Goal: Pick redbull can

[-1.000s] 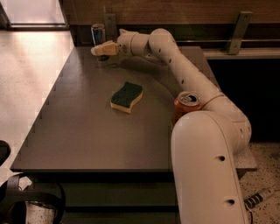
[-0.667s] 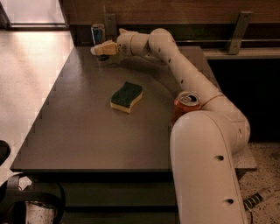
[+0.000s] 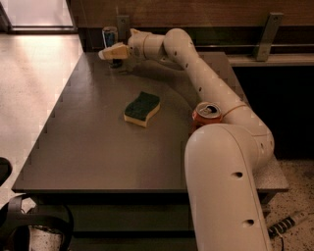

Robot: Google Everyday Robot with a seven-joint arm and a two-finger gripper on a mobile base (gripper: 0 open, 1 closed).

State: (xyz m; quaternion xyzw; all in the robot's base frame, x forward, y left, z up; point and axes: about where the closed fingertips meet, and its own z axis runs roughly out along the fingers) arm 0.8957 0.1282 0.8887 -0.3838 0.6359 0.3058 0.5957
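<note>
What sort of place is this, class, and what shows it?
Probably an office kitchen or test lab: a table against a wood wall, with a sponge, an orange can and a redbull can. The end effector is at the far edge, by the redbull can.

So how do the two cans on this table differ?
The redbull can is blue and silver; the orange can is orange-red. The redbull can stands at the far edge of the table, just behind the gripper; the orange can stands nearer, beside the arm. The redbull can looks slimmer than the orange can. Both stand upright.
</note>
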